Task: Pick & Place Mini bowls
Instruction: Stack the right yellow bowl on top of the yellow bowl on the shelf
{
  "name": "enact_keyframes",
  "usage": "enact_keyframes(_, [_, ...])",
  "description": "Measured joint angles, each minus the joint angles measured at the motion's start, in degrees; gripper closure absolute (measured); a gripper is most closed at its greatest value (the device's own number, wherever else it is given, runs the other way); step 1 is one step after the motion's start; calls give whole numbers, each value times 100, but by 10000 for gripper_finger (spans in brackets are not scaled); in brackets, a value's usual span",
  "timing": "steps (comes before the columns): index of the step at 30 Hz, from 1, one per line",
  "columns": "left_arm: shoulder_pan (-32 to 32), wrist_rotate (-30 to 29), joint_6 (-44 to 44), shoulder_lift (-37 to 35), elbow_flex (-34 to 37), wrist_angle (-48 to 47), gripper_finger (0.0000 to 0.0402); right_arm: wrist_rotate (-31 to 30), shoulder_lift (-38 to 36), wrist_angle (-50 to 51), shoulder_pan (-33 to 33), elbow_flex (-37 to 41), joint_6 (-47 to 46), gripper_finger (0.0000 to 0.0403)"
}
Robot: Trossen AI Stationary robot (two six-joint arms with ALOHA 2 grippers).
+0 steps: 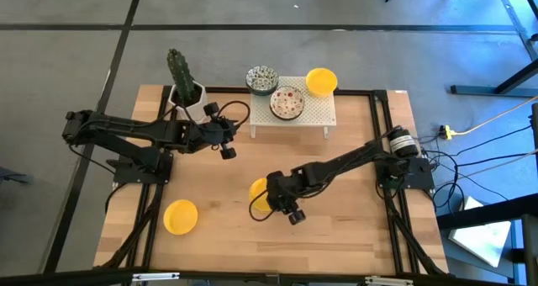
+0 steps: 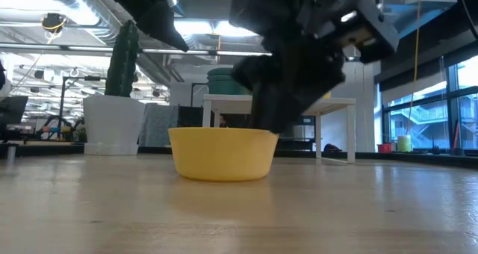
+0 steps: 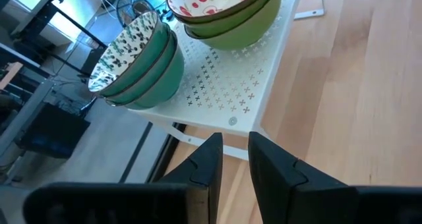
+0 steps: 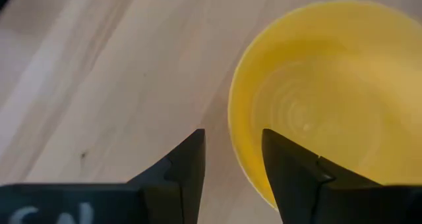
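We saw 1 yellow bowl [image 1: 180, 216] near the table's [image 1: 336, 227] front-left corner. The right gripper [image 4: 232, 159] sat just beside a second yellow bowl [image 4: 330, 92] at mid-table, fingers [image 4: 188, 165] slightly parted and pinching nothing. Farther back, the left gripper [image 3: 233, 159] hovered beside the white rack [image 3: 227, 85], fingers narrowly apart and empty. On the rack stood teal-speckled bowls [image 3: 138, 59], red floral bowls [image 3: 221, 10] and a third yellow bowl [image 1: 321, 81].
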State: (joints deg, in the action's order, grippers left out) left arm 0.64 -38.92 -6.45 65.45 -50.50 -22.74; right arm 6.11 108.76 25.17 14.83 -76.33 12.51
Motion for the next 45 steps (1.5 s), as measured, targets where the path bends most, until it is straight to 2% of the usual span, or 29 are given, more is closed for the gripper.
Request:
enact_keyframes(5, [0, -2, -18, 0, 0, -12, 331, -13, 120, 151, -1, -9, 0, 270])
enact_keyframes(7, [0, -2, -26, 0, 0, -18, 331, -99, 120, 172, 0, -9, 1, 299])
enact_keyframes(11, [0, -2, -27, 0, 0, -18, 333, -234, 89, 236, -2, -11, 59, 384])
enact_keyframes(14, [-1, -2, -24, 0, 0, -19, 334, -242, 3, 486, -4, -35, 110, 389])
enact_keyframes(16, [-2, -2, -22, 1, 0, -21, 334, -242, -68, 1024, 1, -217, 124, 394])
enact_keyframes(21, [-2, -4, -25, 0, 0, -20, 331, -473, -489, 2556, 7, -1122, -129, 397])
enact_keyframes(24, [-1, -9, -25, 1, 0, -23, 334, -930, -861, 3168, 7, -1694, -224, 398])
enact_keyframes(30, [0, -4, -25, 0, 0, -38, 333, -2568, -1732, 4108, -173, -2471, -393, 399])
enact_keyframes(33, [-1, -4, -25, 0, 0, -38, 332, -3197, -2207, 4428, -548, -2484, -450, 400])
enact_keyframes(36, [0, -4, -22, 0, 0, -31, 333, -3537, -2651, 4643, -1201, -2382, -541, 400])
enact_keyframes(42, [0, -4, -14, 0, 0, -22, 335, -3564, -3047, 4585, -2684, -2123, -584, 400])
enact_keyframes(45, [0, -4, -16, 0, 0, -22, 332, -3309, -3067, 4354, -3282, -1966, -389, 400])
